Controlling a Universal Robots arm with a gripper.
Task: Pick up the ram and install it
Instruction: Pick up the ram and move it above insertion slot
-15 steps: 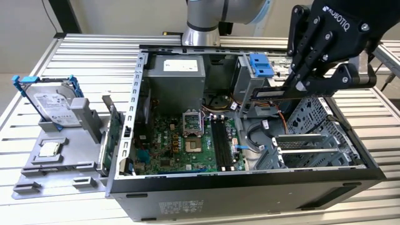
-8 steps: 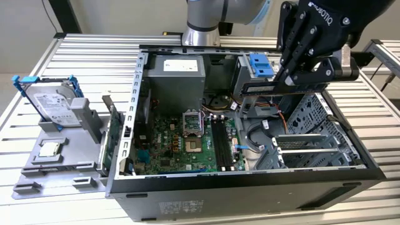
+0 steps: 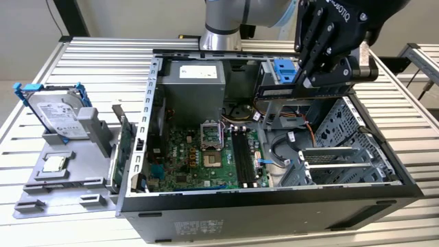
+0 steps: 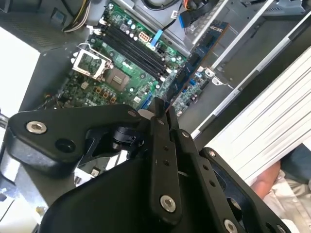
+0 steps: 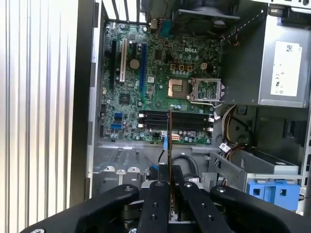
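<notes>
- Clamping the ram edge-on in the gripper.
- Hovering over the open case, with motherboard slots lying below the gripper.

The exterior view stands well back and high off one edge of the worktop. It looks steeply down over the whole open computer case toward the arm at the opposite edge. Both wrist views sit close behind the gripper and face along it into the case. The first wrist view meets the clamped ram edge-on. The second wrist view sees the ram's broad face at a slant. All three views share the motherboard and its memory slots.
</notes>
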